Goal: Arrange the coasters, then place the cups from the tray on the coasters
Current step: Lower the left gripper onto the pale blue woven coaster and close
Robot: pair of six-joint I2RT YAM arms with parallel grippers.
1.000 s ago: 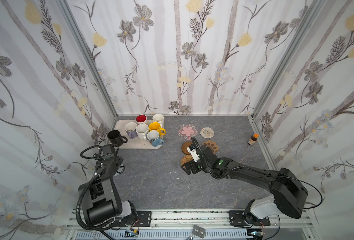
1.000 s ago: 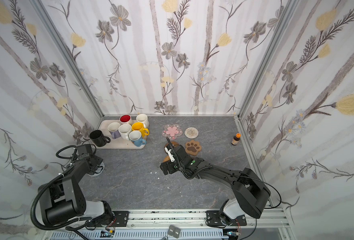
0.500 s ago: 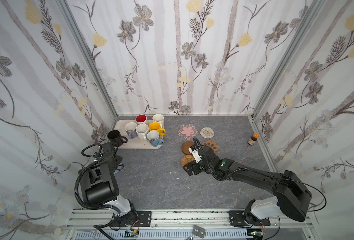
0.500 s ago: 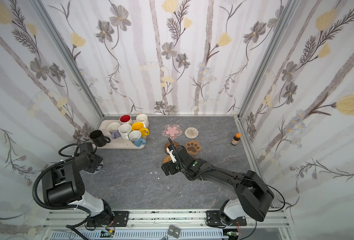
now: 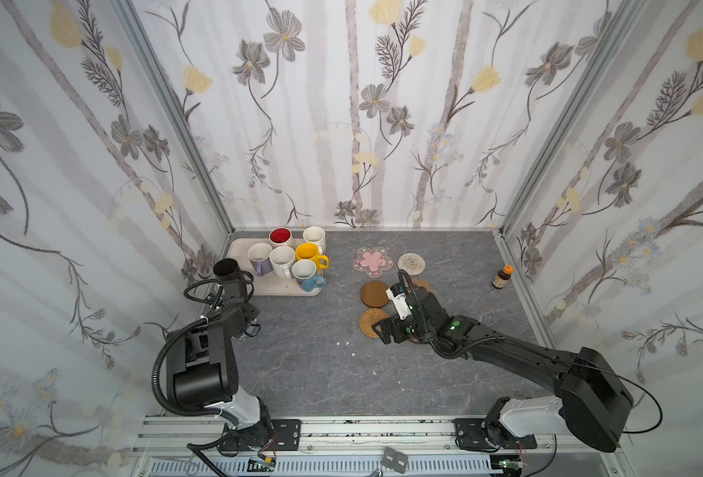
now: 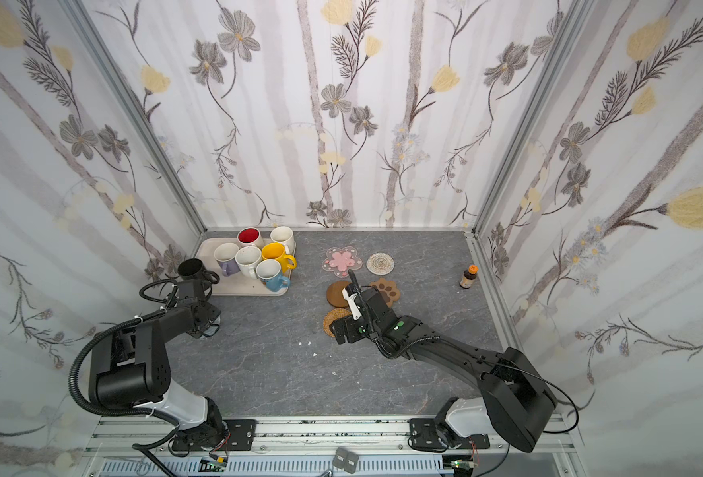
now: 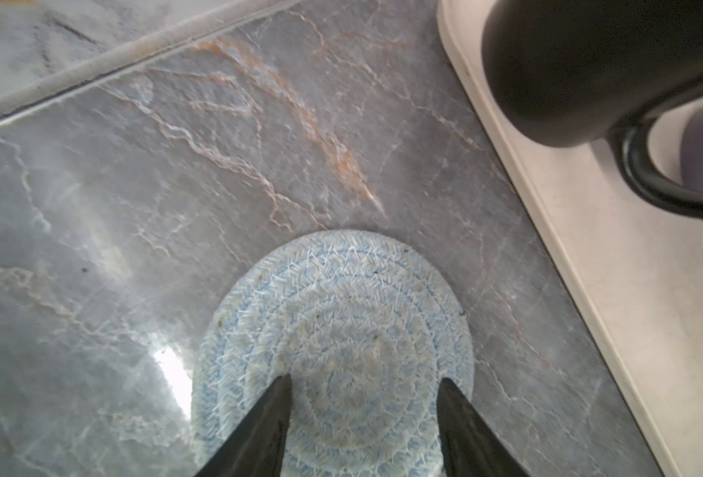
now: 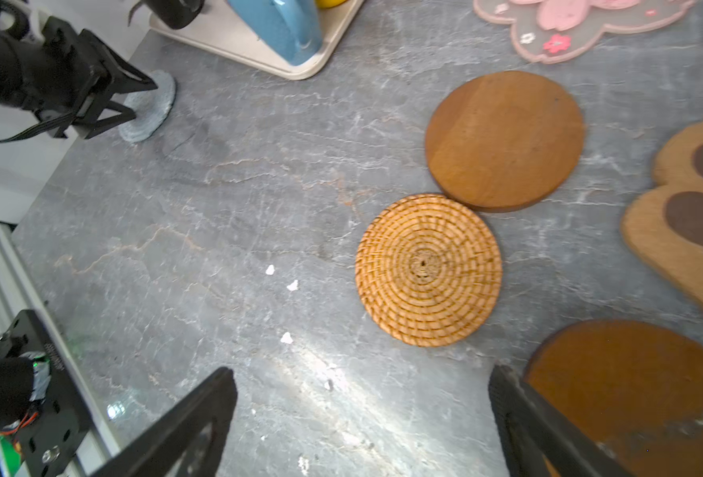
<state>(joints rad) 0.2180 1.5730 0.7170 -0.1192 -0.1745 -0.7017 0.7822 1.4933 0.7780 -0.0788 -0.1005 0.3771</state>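
The cream tray at the back left holds several cups, among them a black cup on its near left edge, yellow and light blue. Beside the tray my left gripper stands open, its tips just over the grey woven coaster lying flat. The pink blossom, white woven, paw, wooden disc and rattan coasters lie mid-table. My right gripper hangs wide open beside the rattan coaster. One finger overlaps a second wooden disc.
A small brown bottle with an orange cap stands by the right wall. A few white crumbs lie on the grey marble tabletop. Patterned walls close in the back and both sides. The arms' mounting rail runs along the front.
The left arm has lowered its elbow and leaned forward while its gripper stays by the tray corner. The right gripper has barely shifted. Both jaws stand as before.
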